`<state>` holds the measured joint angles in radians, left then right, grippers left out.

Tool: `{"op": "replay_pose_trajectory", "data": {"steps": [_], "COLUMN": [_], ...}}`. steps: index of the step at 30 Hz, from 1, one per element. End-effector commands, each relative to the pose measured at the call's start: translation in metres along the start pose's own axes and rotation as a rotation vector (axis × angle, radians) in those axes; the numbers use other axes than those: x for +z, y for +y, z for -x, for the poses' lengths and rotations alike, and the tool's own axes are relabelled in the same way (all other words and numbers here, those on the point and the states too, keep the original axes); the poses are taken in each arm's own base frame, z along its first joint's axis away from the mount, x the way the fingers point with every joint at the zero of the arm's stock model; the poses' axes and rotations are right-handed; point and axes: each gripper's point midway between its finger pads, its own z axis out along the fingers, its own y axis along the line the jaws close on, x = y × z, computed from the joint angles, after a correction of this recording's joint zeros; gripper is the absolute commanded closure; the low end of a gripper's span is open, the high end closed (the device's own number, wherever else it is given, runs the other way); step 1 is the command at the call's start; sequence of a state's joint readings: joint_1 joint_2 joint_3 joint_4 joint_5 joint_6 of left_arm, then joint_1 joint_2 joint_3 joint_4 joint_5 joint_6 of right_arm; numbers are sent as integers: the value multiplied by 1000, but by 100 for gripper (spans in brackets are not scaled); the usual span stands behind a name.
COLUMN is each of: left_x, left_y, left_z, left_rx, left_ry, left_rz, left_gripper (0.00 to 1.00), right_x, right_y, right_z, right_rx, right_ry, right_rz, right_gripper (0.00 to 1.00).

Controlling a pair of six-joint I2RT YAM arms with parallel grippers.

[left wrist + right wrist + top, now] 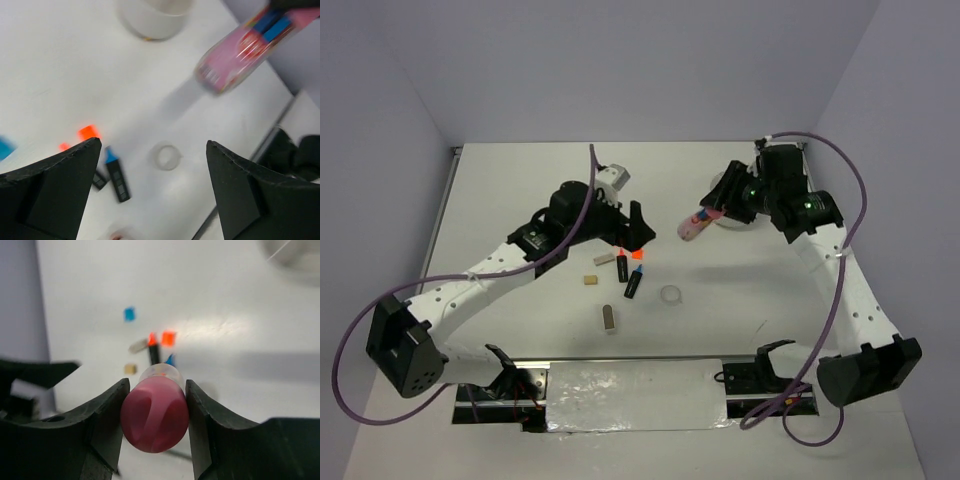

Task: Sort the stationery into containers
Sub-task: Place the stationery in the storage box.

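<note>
1. The white rectangular tabletop [520,190] is bounded by walls at the far and side edges; broad bare stretches are left along the far edge and on the left.
2. The left gripper [630,238] is hung over the table's middle; its fingers are spread wide, nothing between them.
3. The right gripper [157,383] is raised at the far right; its fingers are clamped on the pink plastic tube [695,227].
4. The white round plastic dish [145,25] is set just beside the right gripper, partly hidden by it from above.
5. The pink plastic tube is held off the table; its long axis is slanted, the free end pointed near-left toward the left gripper.
6. The black marker with blue cap [634,283] and the black marker with orange cap [622,267] are laid nearly parallel below the left gripper, caps toward the far edge.
7. The clear tape ring [671,295] is laid flat just right of them, bare table around it.
8. The small tan block [590,282] and the small grey block [609,318] are laid apart, nearer the front edge.
</note>
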<state>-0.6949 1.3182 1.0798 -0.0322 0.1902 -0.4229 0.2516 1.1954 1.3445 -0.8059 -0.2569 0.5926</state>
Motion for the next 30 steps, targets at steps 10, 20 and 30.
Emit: {"op": "replay_pose_trajectory", "data": {"steps": [10, 20, 30], "left_x": [-113, -137, -124], "left_y": [102, 120, 122], "left_z": [-11, -33, -48], "left_rx": [-125, -178, -186], "left_ry": [65, 111, 175], "left_rz": [618, 733, 704], "left_gripper": [1, 1, 1], "right_x": [47, 79, 99], "right_y": [-83, -135, -142], "right_z": [168, 204, 188], "right_rx": [-101, -45, -45], "right_ry": [-370, -316, -253], "right_rz": [-457, -552, -500], "right_gripper": [100, 100, 100]}}
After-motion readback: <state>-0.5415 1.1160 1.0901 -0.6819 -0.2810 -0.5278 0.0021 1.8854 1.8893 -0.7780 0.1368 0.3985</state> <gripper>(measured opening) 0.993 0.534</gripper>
